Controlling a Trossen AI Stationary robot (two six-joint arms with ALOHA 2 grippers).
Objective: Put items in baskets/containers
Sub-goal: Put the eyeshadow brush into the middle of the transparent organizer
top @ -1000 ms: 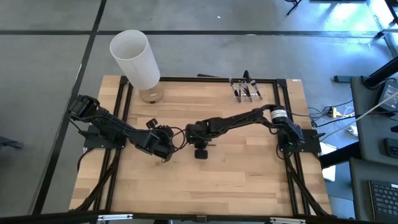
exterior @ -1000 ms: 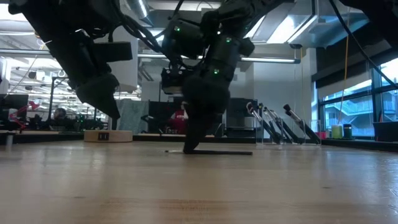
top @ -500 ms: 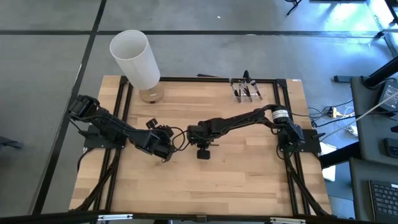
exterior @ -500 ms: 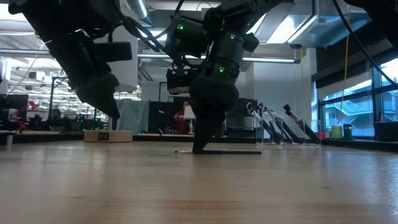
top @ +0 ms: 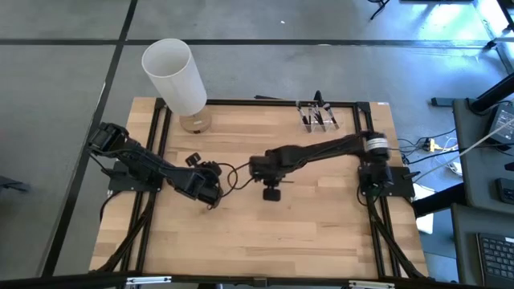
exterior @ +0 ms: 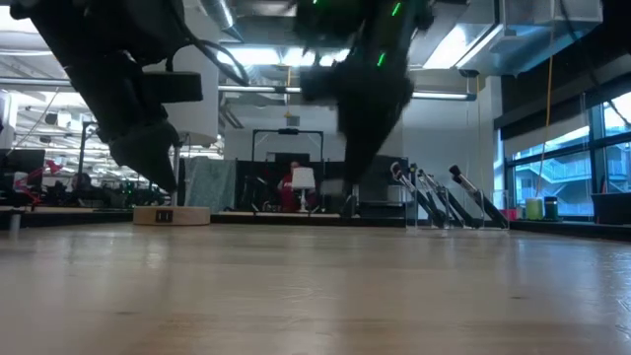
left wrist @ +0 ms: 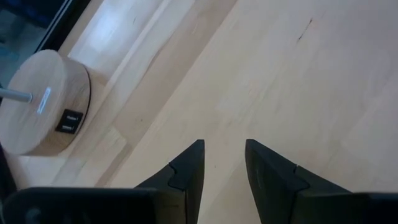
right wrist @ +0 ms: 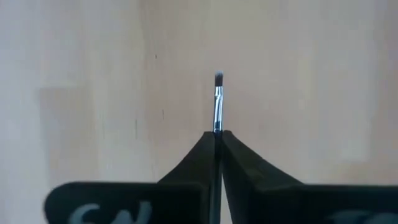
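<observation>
My right gripper [right wrist: 217, 134] is up over the middle of the table [top: 271, 191] and is shut on one thin makeup brush [right wrist: 217, 102], which has a silver ferrule and a small dark tuft. The low view shows this gripper [exterior: 360, 163] only as a blur. My left gripper [left wrist: 224, 163] stands open left of centre [top: 210, 199], tilted down over bare wood with nothing between its fingers. A small clear holder [top: 319, 117] at the far right edge has several dark brushes leaning in it [exterior: 434, 202]. My right gripper pinches the brush between its two fingertips, at the handle just behind the silver ferrule [right wrist: 217, 126]. The fingers come steeply from above. The ferrule and tuft [right wrist: 218, 78] stick out past the fingertips, and the brush is lifted clear of the table.
A tall white cylinder [top: 173, 74] stands at the far left corner, on a post above a round wooden base [top: 195, 122] that the left wrist view also shows [left wrist: 43, 102]. Black frame rails [top: 157, 136] run along the table's left and right sides. Bare wood lies toward the near edge [top: 265, 241].
My right gripper has risen from the tabletop and shifted a little toward the table's right edge. The brush lay flat on the wood under its fingers a second ago; now it has come up with the gripper, clear of the table.
</observation>
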